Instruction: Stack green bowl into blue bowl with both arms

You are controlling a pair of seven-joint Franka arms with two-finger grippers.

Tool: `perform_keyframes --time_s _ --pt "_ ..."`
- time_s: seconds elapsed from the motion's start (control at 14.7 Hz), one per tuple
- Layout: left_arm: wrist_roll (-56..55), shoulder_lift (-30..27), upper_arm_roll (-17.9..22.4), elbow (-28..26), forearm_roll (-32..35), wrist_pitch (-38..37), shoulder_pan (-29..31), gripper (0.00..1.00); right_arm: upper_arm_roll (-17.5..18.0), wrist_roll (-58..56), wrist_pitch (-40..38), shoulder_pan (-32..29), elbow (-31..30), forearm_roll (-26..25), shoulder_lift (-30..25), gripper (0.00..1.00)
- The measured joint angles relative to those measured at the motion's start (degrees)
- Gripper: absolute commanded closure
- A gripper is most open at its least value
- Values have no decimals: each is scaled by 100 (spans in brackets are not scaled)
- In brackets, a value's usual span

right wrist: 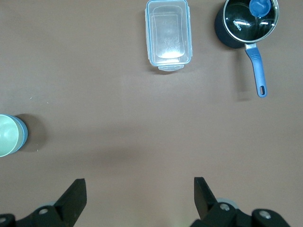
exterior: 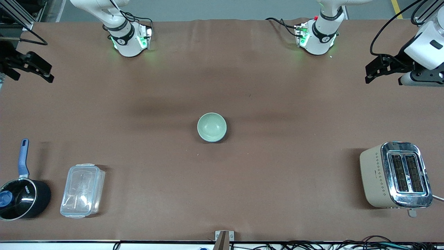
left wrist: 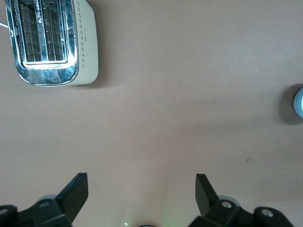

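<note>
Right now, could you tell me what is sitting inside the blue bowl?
The green bowl is nested in the blue bowl, of which only a thin outer edge shows. The blue bowl's inside is covered. The green bowl itself looks empty.

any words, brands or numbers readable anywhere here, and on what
Black saucepan: a short white mark on its glass lid, too small to read; the right wrist view shows it no clearer.
Toaster: no readable text.
Clear plastic container: none.
Green bowl, nested in the blue bowl: none.
</note>
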Motion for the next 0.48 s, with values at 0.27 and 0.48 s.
perform_keyframes --time_s 0.27,0.48 --pt "0 1 3 0 0 0 1 0 6 -53 -7 -52 1 14 180 0" --pt "0 1 3 0 0 0 1 0 11 -55 -1 -51 14 16 213 0"
